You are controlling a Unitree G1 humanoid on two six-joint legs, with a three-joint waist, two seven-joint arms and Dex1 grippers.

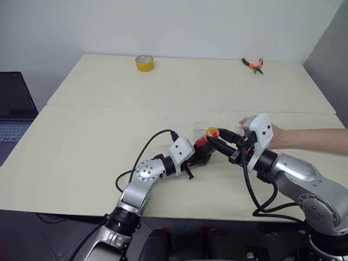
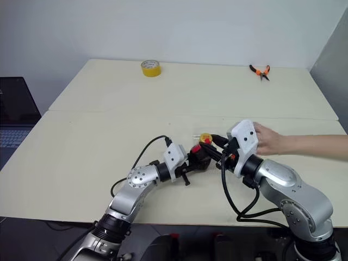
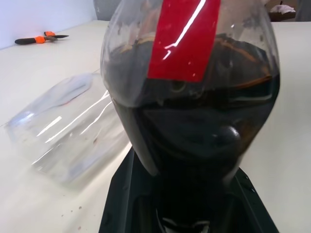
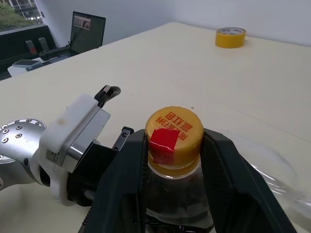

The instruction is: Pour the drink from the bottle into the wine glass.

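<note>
Two extras far back, tape roll (image 1: 144, 63), pliers (image 1: 253, 64)

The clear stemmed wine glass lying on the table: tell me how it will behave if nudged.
The clear stemmed wine glass lies on its side, so its rounded bowl would probably roll. Thin clear walls suggest it is light and fragile. Its smooth, glossy surface may slip in a pincer.

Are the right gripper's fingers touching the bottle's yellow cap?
Touching: in the right wrist view, both black fingers press against the yellow cap with no gap.
</note>
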